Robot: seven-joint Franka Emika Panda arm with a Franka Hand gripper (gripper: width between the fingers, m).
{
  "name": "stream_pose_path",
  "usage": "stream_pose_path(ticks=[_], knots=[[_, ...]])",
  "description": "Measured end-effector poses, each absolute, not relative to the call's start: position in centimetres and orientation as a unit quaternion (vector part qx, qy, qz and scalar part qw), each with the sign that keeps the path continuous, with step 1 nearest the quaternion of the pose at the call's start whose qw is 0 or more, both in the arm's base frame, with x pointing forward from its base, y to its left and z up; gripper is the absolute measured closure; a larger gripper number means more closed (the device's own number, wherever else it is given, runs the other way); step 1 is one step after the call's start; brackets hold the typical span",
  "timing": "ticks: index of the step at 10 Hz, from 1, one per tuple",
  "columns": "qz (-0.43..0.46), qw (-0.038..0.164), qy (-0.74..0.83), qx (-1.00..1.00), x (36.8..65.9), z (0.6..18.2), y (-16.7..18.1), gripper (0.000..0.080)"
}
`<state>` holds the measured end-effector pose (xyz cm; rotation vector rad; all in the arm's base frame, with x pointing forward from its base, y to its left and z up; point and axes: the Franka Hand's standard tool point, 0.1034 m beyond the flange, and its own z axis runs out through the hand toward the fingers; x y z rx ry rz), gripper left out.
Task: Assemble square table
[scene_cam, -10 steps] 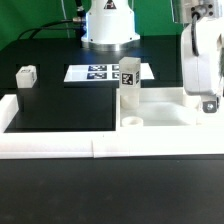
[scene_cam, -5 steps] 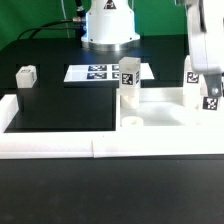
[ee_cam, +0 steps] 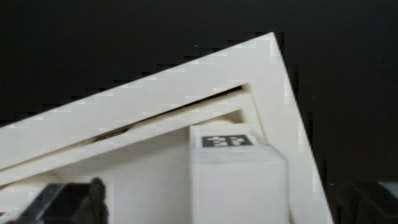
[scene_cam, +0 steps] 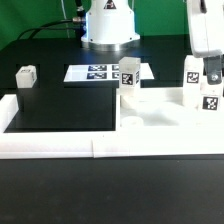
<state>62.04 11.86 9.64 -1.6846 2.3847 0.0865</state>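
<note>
Nearest the exterior camera runs the low white border wall (scene_cam: pixel 60 148), and just behind it the tabletop (scene_cam: pixel 160 116) lies flat on the black table (scene_cam: pixel 60 105), pushed toward the exterior view's right. Three legs stand upright on the tabletop: one (scene_cam: pixel 128 85) at its corner on the exterior view's left, two more at the corners on the exterior view's right. The end effector (scene_cam: pixel 212 72) hangs just above the nearer of those two with its jaws spread wide and nothing between them; the wrist view looks down on the tagged leg top (ee_cam: pixel 228 142) from above, clear of the fingers. The step in hand looks like seating this leg, so the sound course would be to lift straight up without brushing it, then check it stands square before fetching the next. A loose leg (scene_cam: pixel 26 76) lies well apart toward the exterior view's left, and beyond lies the marker board (scene_cam: pixel 105 72).
</note>
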Motion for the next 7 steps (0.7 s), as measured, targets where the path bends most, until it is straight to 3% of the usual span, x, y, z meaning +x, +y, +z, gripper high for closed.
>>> stream_pose_path(ticks=[7], knots=[[0.014,0.116,0.778,-0.618,61.31,9.60,11.09,0.0151]])
